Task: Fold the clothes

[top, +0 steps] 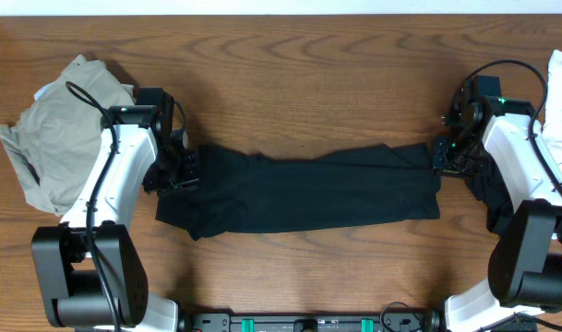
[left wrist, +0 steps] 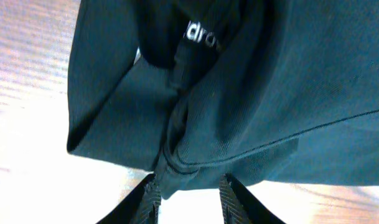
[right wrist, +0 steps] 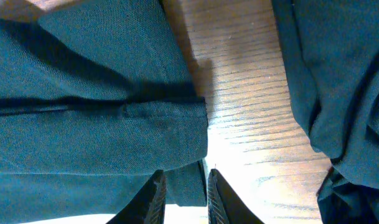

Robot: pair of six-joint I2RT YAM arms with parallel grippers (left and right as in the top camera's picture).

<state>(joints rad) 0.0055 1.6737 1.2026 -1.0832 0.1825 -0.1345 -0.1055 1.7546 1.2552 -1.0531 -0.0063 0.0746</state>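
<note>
One black garment stretched across wooden table

Black trousers lie stretched flat and long across the worktop before me, with a white logo at their left end. A khaki-grey garment sits crumpled at my far left, and another dark garment is heaped at my right.
</note>
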